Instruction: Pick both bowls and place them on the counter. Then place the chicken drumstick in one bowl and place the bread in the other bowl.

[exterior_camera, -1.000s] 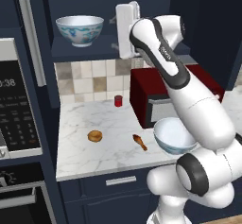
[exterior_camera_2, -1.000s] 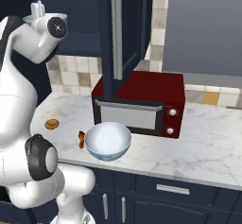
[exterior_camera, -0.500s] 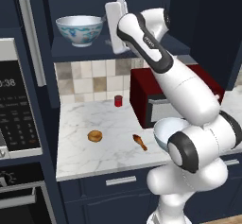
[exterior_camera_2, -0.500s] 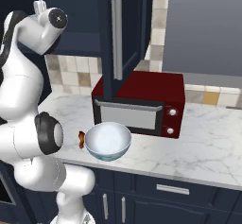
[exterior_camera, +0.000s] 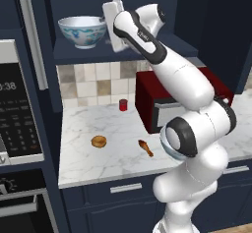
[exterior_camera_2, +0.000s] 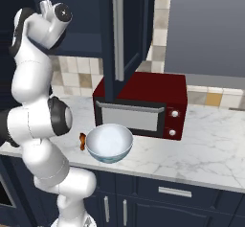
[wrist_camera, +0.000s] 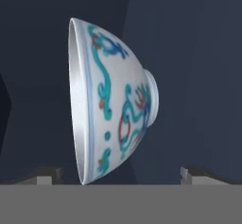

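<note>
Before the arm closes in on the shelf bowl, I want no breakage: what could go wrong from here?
The patterned bowl stands on the navy shelf, high above the marble counter; a nudge from the open fingers could push it off. A grip on its thin rim may slip. Carried down, it could strike the bowl on the counter, the bun or the drumstick.

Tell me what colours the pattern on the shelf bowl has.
Teal and blue with red touches on the white bowl, clearest in the hand view.
</note>
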Available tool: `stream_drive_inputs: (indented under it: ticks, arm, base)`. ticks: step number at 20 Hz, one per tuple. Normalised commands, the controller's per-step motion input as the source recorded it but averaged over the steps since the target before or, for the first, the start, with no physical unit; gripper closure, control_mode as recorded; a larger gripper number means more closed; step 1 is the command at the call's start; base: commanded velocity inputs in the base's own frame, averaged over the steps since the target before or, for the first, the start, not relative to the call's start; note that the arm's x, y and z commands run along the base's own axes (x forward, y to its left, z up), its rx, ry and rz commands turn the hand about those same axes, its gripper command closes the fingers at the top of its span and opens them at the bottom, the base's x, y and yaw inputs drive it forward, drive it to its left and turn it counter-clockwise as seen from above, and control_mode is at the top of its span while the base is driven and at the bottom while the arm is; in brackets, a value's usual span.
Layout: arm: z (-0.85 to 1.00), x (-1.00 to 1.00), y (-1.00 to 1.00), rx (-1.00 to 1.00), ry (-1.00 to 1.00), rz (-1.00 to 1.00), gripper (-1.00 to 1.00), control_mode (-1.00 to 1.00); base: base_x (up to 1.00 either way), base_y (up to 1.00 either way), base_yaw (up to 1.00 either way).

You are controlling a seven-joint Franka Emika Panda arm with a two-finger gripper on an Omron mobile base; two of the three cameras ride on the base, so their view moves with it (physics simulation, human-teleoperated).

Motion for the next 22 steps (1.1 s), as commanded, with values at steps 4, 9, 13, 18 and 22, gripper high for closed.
stream_drive_inputs:
  ticks: [4,9,13,18,22]
  arm:
    - [-0.06,0.44,0.26,-0.02,0.04,0.00,-1.00,-1.00]
    - [-0.08,0.50,0.26,0.00,0.03,0.00,-1.00,-1.00]
    - [-0.04,0.44,0.23,0.00,0.01,0.00,-1.00,-1.00]
    - [-0.03,0.27,0.20,0.00,0.02,0.00,1.00,-1.00]
    - [-0.21,-0.10,0.18,-0.04,0.02,0.00,1.00,-1.00]
  base:
    - [0.00,0.00,0.00]
    - [0.00,0.00,0.00]
    - [0.00,0.00,0.00]
    - [0.00,0.00,0.00]
    - [0.00,0.00,0.00]
